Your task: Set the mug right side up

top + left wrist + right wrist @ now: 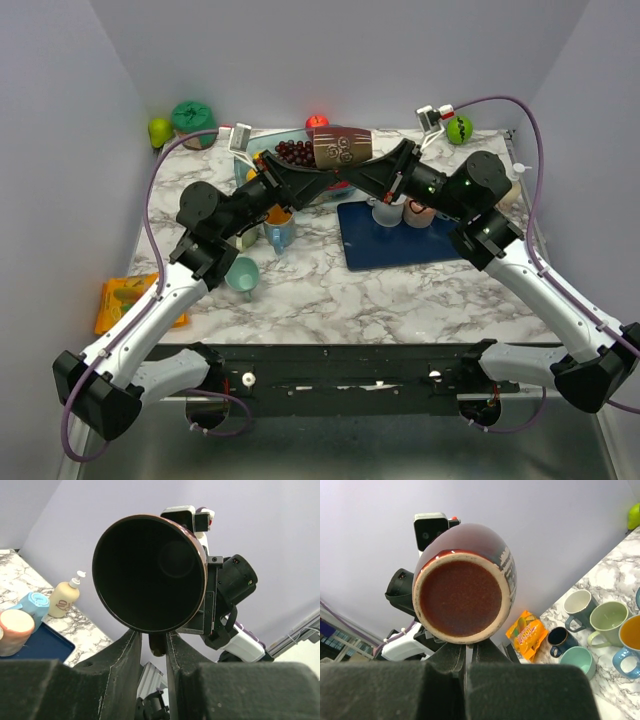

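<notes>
While held on its side in the air above the white marble table (330,290), dark brown glazed mug (342,148) with pale swirls, dark inside, bare foot ring, pinched from below by left gripper (153,641), right gripper (468,654) nearly closed under its base, grip unclear.

The orange packet (527,635) bears print only partly readable.

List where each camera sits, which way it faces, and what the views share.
Top external: above and behind the arms, looking down on the marble table; left arm and right arm show.
Left wrist: by the left gripper, facing the mug mouth; its fingers show below, the right arm beyond.
Right wrist: by the right gripper, facing the mug's base; its fingers show below, the left arm beyond.
Shared: all three see the mug, sideways in the air between the grippers.
</notes>
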You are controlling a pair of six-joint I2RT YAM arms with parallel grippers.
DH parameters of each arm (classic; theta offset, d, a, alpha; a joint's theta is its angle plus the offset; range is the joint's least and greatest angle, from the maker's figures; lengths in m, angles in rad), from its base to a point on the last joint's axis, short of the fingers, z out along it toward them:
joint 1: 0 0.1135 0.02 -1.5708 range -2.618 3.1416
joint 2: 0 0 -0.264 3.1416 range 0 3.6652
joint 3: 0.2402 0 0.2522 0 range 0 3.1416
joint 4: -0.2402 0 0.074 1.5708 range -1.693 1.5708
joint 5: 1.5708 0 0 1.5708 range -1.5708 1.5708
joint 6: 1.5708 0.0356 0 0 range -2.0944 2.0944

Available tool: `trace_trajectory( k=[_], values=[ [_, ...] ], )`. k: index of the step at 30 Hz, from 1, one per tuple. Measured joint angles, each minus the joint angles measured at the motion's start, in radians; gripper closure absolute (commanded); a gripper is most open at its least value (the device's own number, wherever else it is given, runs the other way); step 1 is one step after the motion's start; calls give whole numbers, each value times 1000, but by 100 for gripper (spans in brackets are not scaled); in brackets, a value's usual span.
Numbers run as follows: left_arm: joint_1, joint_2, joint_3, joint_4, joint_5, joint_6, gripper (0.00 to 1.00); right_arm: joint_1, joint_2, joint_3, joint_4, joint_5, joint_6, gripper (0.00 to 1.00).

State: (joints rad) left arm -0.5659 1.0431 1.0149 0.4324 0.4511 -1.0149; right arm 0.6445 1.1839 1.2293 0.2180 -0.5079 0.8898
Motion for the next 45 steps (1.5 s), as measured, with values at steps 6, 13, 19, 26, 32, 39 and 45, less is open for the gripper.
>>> trace_trajectory(
  k=[6,13,19,26,32,39,45],
  values=[
    [-6,12,12,13,0,-3,92,5,0,0,14,19,-9,99],
    [-6,13,18,1,-7,0,100,14,0,0,-3,57,-38,77],
    [-14,-13,23,-151,-67,90,100,31,-9,-34,-101,130,-52,38],
    [-19,-78,74,-455,-186,270,100,37,-101,-139,-275,278,-85,36],
    [-20,-132,118,-763,-326,416,100,37,-185,-153,-457,464,-104,34],
    [-82,-145,94,-1043,-522,473,100,37,-114,-85,-708,657,-99,18],
    [-207,-102,61,-1183,-690,442,100,37,-38,-59,-829,713,-98,6]
  ],
)
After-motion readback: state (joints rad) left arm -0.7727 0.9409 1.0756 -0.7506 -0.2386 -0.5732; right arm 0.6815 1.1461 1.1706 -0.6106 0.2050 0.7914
